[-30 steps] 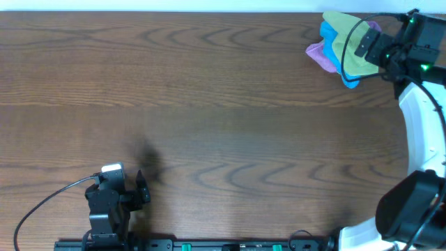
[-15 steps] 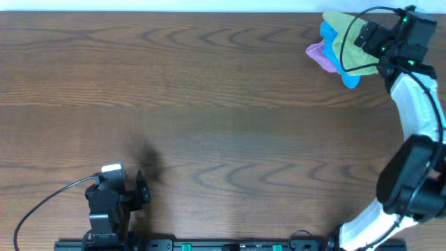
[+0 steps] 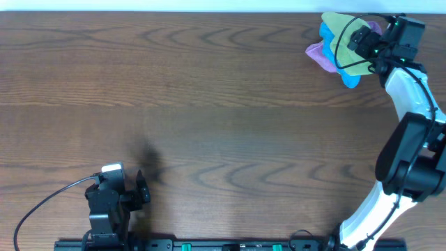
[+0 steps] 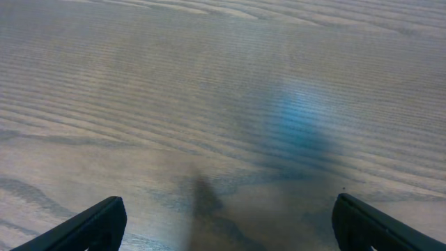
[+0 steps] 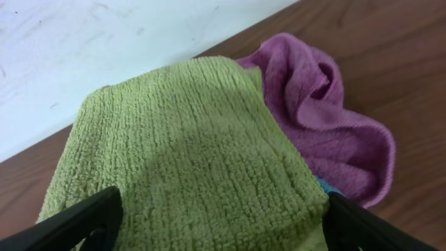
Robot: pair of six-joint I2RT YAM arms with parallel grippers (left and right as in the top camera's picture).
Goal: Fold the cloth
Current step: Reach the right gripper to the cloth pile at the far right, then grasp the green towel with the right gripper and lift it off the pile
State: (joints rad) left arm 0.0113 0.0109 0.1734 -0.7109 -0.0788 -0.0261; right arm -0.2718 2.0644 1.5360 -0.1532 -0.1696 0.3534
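Note:
The cloth point(image 3: 343, 40), lime yellow-green, lies crumpled on top of a small pile at the far right corner of the table. In the right wrist view the cloth point(image 5: 188, 146) fills the middle of the frame. My right gripper point(image 3: 362, 39) hovers over the pile, and in its wrist view the right gripper point(image 5: 221, 224) stands open, one dark finger on each side of the cloth's near fold. My left gripper point(image 3: 143, 189) hovers near the table's front left edge. Seen from its own wrist, the left gripper point(image 4: 226, 224) is open over bare wood.
A purple cloth point(image 5: 327, 118) lies bunched under the green one on the right, showing as the purple cloth point(image 3: 318, 54) from above. A blue cloth point(image 3: 350, 79) pokes out below. The table's back edge and a white wall point(image 5: 104, 42) are just behind the pile.
The right arm has moved down and slightly left, bringing its gripper closer to the cloth pile. The jaws have narrowed slightly. The left arm has not moved.

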